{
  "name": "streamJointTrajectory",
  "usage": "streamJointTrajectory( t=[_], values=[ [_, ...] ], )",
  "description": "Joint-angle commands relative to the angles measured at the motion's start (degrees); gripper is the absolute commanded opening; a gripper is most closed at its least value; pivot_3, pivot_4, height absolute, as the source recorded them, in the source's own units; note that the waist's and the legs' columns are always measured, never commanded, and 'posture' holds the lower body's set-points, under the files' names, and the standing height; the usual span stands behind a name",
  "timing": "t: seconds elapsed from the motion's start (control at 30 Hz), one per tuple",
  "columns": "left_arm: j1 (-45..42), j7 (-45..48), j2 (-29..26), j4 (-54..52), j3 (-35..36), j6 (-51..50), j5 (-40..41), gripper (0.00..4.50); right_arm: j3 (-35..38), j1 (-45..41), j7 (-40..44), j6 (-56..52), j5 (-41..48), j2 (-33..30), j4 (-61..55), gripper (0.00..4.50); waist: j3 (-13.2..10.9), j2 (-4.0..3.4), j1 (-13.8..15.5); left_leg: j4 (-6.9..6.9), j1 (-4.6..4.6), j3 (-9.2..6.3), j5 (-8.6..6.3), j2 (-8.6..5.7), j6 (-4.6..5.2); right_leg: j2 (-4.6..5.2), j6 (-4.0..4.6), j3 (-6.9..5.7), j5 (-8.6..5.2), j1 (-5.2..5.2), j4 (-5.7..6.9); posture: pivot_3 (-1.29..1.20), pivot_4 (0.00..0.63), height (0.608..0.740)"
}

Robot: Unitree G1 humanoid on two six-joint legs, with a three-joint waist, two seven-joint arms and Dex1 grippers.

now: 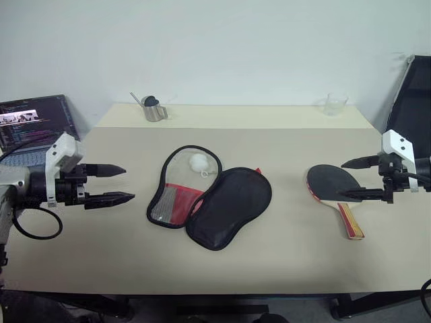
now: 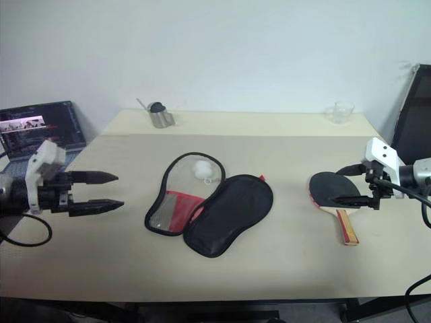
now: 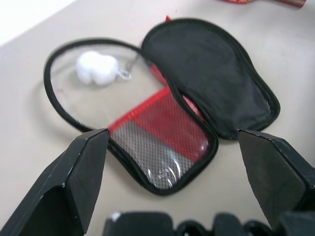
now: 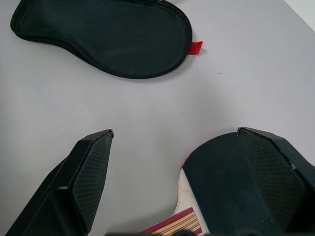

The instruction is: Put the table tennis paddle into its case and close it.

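The case (image 1: 229,205) lies unzipped and spread flat at the table's middle. Its black fabric half is on the right. Its clear and red mesh half (image 1: 180,188) is on the left, with a small white ball (image 1: 199,161) in it. The table tennis paddle (image 1: 330,182) lies black face up at the right, its striped handle (image 1: 351,221) toward the front edge. My right gripper (image 1: 341,178) hangs open just above the paddle's face, holding nothing. My left gripper (image 1: 128,183) is open left of the case, pointing at it, well apart. In the wrist views, the case (image 3: 211,73) and paddle (image 4: 206,167) lie beyond the open fingers.
A metal cup (image 1: 153,109) and a clear glass (image 1: 335,103) stand at the beige table's (image 1: 283,262) far edge. An open laptop (image 1: 34,121) sits off the table's left. A black chair back (image 1: 412,108) stands at the right.
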State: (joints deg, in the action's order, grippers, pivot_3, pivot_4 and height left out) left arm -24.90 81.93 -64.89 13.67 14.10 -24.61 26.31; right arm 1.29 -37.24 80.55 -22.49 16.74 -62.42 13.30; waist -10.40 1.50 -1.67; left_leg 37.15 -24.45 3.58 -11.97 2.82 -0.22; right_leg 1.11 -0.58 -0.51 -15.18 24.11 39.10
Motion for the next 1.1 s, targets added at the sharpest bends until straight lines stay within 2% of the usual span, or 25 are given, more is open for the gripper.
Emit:
streamJointTrajectory(
  t=[0.03,0.2,0.37,0.47,0.73,1.1],
  values=[
    [0.3,-0.5,-1.7,-2.2,3.4,-0.4,1.3,4.50,1.5,-2.0,0.0,1.2,0.2,-0.4,0.4,4.47,0.0,0.00,0.0,0.00,0.00,0.00,0.00,0.00,0.00,0.01,0.00,0.00,0.00,0.00,0.00,0.00,0.150,0.740],
    [1.3,-5.2,0.1,-4.8,4.1,-2.1,1.3,4.50,2.0,-1.2,-0.6,1.8,0.7,0.4,0.2,4.47,0.0,0.00,0.0,-0.01,0.00,0.01,0.00,-0.01,0.00,0.04,0.00,0.01,0.00,0.00,-0.01,0.00,0.150,0.740],
    [-4.4,-19.5,8.4,6.1,-3.1,2.1,-8.7,4.50,1.6,-1.3,-1.7,0.5,0.8,1.3,-1.5,4.47,0.1,-0.10,0.2,0.01,0.08,0.00,0.01,-0.04,0.02,0.00,-0.01,0.01,0.00,-0.07,0.07,0.00,0.150,0.740],
    [-9.9,-25.5,12.0,11.4,-6.7,0.4,-12.8,4.50,2.9,-0.6,-2.3,-0.1,1.1,0.2,-2.5,4.47,0.0,-0.06,0.2,0.04,0.08,0.01,0.04,-0.08,0.06,-0.05,-0.02,0.03,0.01,-0.06,0.15,0.00,0.150,0.740],
    [-20.1,-25.1,22.2,20.8,-12.3,-3.9,-13.7,4.50,6.1,4.2,-4.9,-4.1,2.5,-1.4,-7.8,4.47,0.1,0.04,1.2,0.06,-0.04,0.03,0.04,-0.14,0.06,-0.04,0.12,0.01,0.21,-0.05,0.00,0.00,0.150,0.740],
    [-23.7,-29.8,26.8,30.5,-14.2,-4.2,-17.9,4.50,12.2,12.8,-7.6,-7.1,3.8,-4.5,-13.2,4.47,0.1,0.05,1.4,0.11,-0.04,-0.05,0.04,-0.13,0.05,-0.07,0.07,-0.02,0.18,-0.07,0.02,0.00,0.150,0.740]
  ],
)
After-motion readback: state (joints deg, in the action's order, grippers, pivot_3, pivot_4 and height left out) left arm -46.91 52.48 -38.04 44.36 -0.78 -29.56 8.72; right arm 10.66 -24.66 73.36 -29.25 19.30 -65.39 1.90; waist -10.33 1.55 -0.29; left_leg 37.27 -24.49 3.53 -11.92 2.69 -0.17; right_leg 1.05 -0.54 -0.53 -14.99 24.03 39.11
